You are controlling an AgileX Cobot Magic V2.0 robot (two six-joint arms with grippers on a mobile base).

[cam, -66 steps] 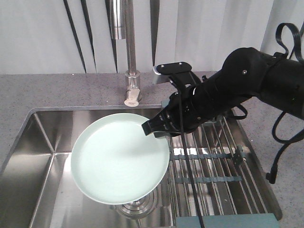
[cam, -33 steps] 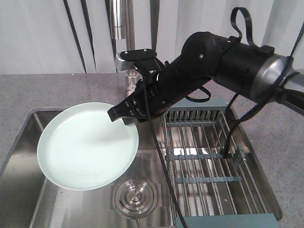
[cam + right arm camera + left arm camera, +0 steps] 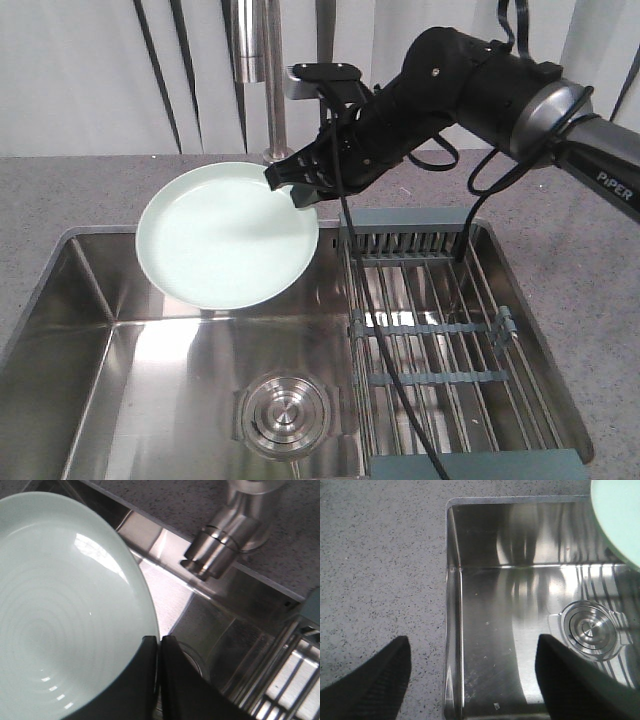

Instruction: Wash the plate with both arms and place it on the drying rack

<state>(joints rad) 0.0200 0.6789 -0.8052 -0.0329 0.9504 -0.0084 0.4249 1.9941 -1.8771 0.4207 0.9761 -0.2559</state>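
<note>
right gripper [image 3: 297, 183] holds plate [image 3: 225, 235] (by its rim) over sink [image 3: 60, 330].

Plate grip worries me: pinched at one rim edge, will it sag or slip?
Probably stiff: the plate looks flat though the right end effector pinches only its rim. Its glossy surface looks slippery, so it may pivot.
</note>
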